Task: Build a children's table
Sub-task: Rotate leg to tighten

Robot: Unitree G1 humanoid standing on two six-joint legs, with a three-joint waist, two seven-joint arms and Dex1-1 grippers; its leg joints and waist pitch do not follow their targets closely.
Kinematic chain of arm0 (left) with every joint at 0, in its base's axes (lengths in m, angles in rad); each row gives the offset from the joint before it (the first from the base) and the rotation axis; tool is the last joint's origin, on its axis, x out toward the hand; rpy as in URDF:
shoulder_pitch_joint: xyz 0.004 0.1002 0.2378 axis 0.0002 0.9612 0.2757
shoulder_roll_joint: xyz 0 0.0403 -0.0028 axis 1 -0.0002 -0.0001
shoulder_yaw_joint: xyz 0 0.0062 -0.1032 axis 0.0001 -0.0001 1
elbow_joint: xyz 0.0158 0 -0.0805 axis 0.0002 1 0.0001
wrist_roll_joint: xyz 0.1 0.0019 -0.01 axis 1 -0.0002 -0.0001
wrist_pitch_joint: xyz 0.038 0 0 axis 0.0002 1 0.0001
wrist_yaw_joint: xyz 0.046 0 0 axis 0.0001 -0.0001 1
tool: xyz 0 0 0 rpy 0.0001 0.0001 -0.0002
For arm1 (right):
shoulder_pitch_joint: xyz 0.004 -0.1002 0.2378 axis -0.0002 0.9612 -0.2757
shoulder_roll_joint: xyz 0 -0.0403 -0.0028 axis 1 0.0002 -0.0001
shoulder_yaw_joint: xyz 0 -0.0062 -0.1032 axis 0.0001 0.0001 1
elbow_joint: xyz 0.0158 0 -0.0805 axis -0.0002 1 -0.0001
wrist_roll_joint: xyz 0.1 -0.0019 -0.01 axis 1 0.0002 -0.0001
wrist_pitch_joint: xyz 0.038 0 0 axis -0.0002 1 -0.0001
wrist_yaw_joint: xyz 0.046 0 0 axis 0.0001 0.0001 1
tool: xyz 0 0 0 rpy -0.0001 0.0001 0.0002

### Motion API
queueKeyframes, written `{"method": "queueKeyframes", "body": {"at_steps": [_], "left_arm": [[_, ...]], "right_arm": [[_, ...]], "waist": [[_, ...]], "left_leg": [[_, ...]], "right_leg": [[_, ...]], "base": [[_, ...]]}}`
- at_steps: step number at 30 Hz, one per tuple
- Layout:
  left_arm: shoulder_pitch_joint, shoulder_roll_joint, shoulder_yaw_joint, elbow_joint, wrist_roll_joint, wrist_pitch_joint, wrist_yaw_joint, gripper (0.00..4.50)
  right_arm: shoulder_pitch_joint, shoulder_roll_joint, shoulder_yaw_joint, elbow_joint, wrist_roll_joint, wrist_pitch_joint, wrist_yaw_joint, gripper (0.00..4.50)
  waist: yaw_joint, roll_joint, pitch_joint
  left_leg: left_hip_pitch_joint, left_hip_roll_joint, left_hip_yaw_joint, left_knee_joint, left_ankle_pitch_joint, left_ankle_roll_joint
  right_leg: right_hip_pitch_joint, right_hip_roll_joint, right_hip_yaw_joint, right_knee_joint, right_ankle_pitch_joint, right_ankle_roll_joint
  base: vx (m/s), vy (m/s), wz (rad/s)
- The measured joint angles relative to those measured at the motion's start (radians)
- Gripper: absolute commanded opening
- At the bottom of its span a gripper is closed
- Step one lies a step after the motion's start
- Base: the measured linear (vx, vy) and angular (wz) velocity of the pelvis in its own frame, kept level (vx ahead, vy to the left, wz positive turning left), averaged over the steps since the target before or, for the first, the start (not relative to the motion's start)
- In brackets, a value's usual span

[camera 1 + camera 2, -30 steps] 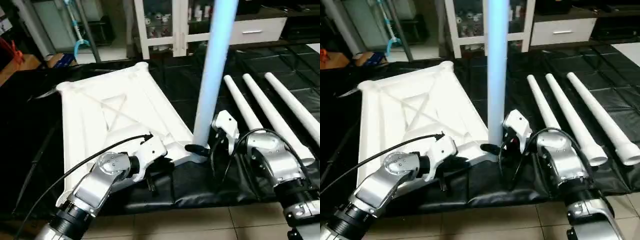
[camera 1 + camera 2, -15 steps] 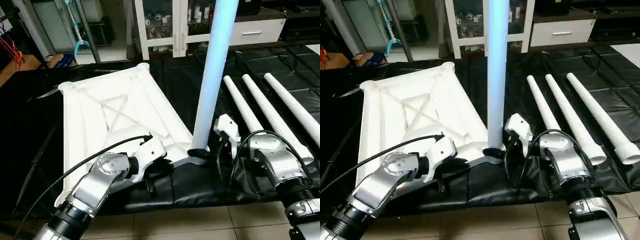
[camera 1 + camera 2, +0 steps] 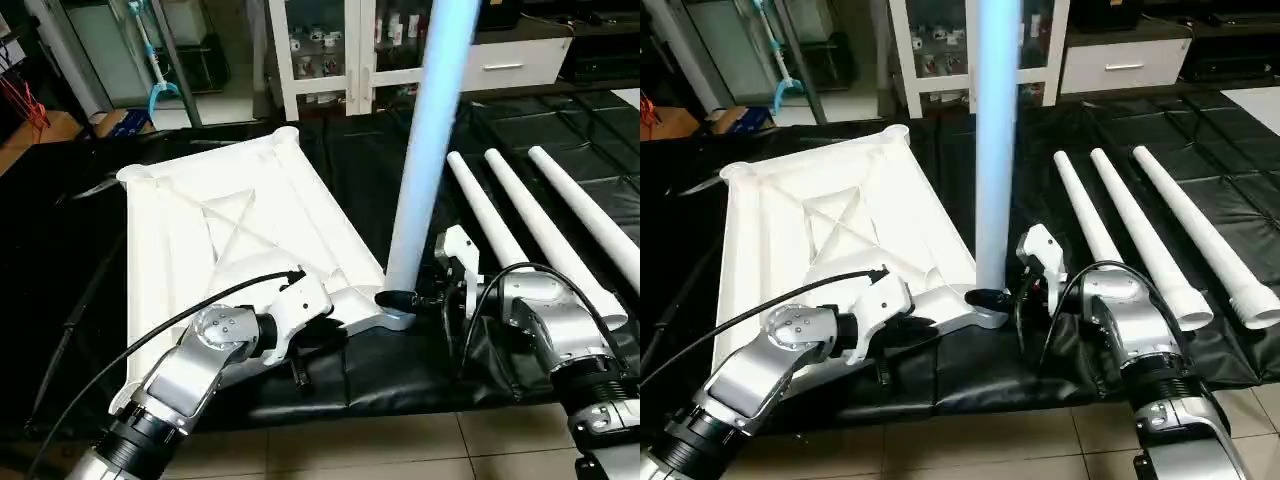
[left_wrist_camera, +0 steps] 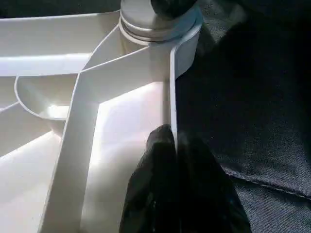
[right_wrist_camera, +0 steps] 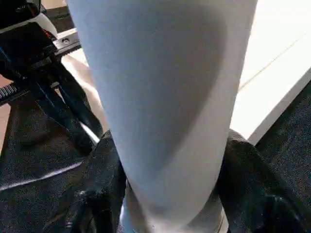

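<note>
- I see the white tabletop (image 3: 240,235) lying upside down, ribs up, on the black mat (image 3: 400,375), filling the centre-left of the head view.
- One leg (image 3: 425,150) stands upright in the tabletop's near right corner socket (image 3: 392,305), rising out of the top of the frame, centre-right.
- My right gripper (image 3: 410,299), lower right of centre, has a black finger on each side of that leg's base; in the right wrist view the fingers (image 5: 99,187) flank the tube closely, though I cannot tell whether they press on it.
- My left gripper (image 4: 175,160) is pinched on the tabletop's edge wall, just short of that socket; its jaws stand narrow.
- Three spare legs (image 3: 545,235) lie side by side on the mat at right.
- A white glass-door cabinet (image 3: 345,50) stands at the top centre.
</note>
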Motion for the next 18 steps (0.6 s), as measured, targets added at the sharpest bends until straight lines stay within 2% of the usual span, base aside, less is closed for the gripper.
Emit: {"method": "queueKeyframes", "body": {"at_steps": [5,9,13,18], "left_arm": [[0.0,0.002,0.002,0.0,0.0,0.008,0.0,0.0],[-0.004,0.001,0.013,0.014,0.002,0.012,0.005,0.0],[-0.035,-0.033,0.028,0.085,0.013,-0.001,0.049,0.0],[-0.134,-0.179,0.066,0.247,0.046,0.053,0.231,0.0]], "right_arm": [[0.0,0.008,0.006,-0.002,-0.019,-0.028,-0.021,2.08],[0.001,0.048,0.005,0.021,-0.031,-0.062,-0.09,2.02],[0.005,0.131,-0.019,0.055,-0.058,-0.09,-0.272,1.98],[0.005,0.277,-0.084,0.077,-0.124,-0.077,-0.672,1.96]], "waist": [[-0.001,-0.001,-0.001],[-0.01,-0.002,-0.002],[-0.036,-0.004,-0.002],[-0.061,-0.007,0.002]], "left_leg": [[0.0,0.0,0.0,0.0,0.0,0.0],[0.004,0.0,0.0,0.0,0.0,0.0],[0.01,0.001,0.0,-0.001,-0.001,-0.001],[0.012,-0.001,-0.006,0.0,-0.001,-0.001]], "right_leg": [[0.0,0.0,0.0,0.0,0.0,0.0],[0.001,0.001,0.0,0.001,0.001,-0.002],[0.004,0.001,0.0,0.0,-0.003,0.005],[0.001,0.001,-0.003,-0.004,-0.013,0.018]], "base": [[0.0,0.0,0.0],[0.0,0.0,0.0],[-0.014,0.0,-0.01],[-0.073,0.006,-0.03]]}}
